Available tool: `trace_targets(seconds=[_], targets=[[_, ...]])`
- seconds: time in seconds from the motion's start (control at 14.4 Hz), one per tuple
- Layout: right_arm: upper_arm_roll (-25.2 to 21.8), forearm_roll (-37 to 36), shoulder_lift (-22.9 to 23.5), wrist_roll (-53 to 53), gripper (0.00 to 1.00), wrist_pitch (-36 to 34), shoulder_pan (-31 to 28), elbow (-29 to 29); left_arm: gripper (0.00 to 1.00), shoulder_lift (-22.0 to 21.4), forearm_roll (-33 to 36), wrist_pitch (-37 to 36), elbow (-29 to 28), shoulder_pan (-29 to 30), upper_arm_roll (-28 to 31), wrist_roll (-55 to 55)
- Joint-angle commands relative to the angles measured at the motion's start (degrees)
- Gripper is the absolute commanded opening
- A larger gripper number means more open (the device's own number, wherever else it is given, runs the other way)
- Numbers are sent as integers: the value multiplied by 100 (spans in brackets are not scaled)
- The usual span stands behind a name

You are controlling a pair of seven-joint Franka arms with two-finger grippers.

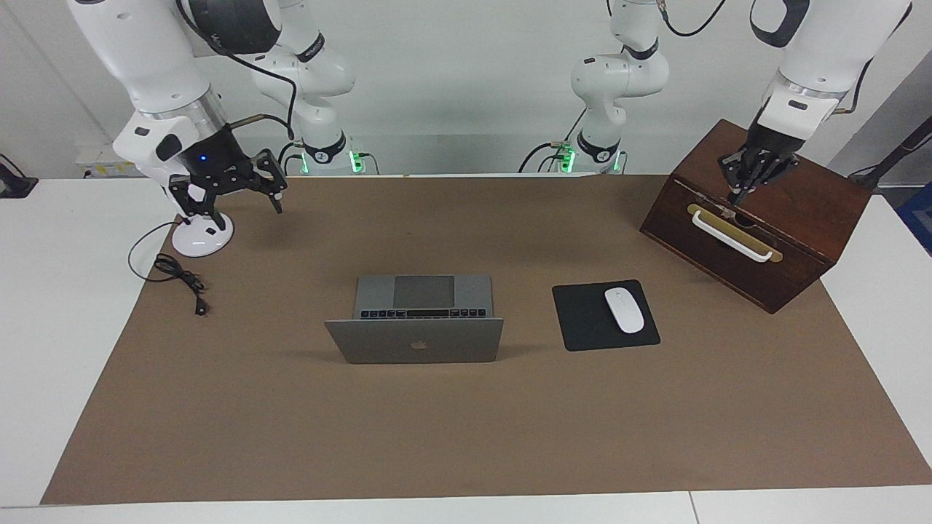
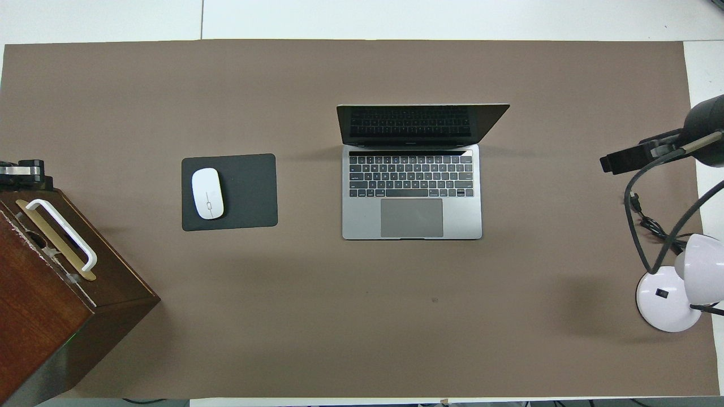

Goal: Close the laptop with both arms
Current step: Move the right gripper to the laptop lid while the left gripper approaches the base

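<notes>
The silver-grey laptop (image 1: 415,340) (image 2: 412,217) stands open in the middle of the brown mat, its lid upright and its keyboard toward the robots. My right gripper (image 1: 237,205) (image 2: 622,160) hangs open and empty over the mat at the right arm's end, beside the lamp base. My left gripper (image 1: 736,195) (image 2: 22,172) is shut with nothing in it, its tips pointing down just over the top front edge of the wooden box. Both grippers are well apart from the laptop.
A dark wooden box (image 1: 794,218) (image 2: 39,294) with a white handle sits at the left arm's end. A black mouse pad (image 1: 582,320) (image 2: 249,192) with a white mouse (image 1: 624,310) (image 2: 207,193) lies beside the laptop. A white lamp base (image 1: 202,239) (image 2: 664,299) and a black cable (image 1: 178,276) sit at the right arm's end.
</notes>
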Motion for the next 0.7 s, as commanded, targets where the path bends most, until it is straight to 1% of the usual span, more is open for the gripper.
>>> trace_targets(seconds=[0.0,0.07,0.14,0.21,0.28,0.42,0.49,0.63], targets=[[5,70,168,-134,72,340,128,99,0,-161,30,323,-240,16,-49,18],[5,52,221,-133,64,437,182,222,0,-169,13,455,-327,-20,-66,18],[5,43,265,-133,59,472,191,275,0,-222,-109,587,-502,-38,-92,26],[14,34,370,-142,48,490,191,346,0,-335,-293,771,-695,-168,-84,35],[23,43,510,-142,36,482,208,573,0,-389,-373,990,-845,-309,-75,27],[23,-27,914,-142,9,394,296,1126,0,-564,-479,1508,-1283,-572,-84,9],[40,-45,1134,-151,0,350,296,1407,0,-730,-593,1929,-1660,-739,-84,-26],[137,-54,1477,-151,0,297,296,1804,0,-1064,-620,2642,-2399,-1143,-84,-236]])
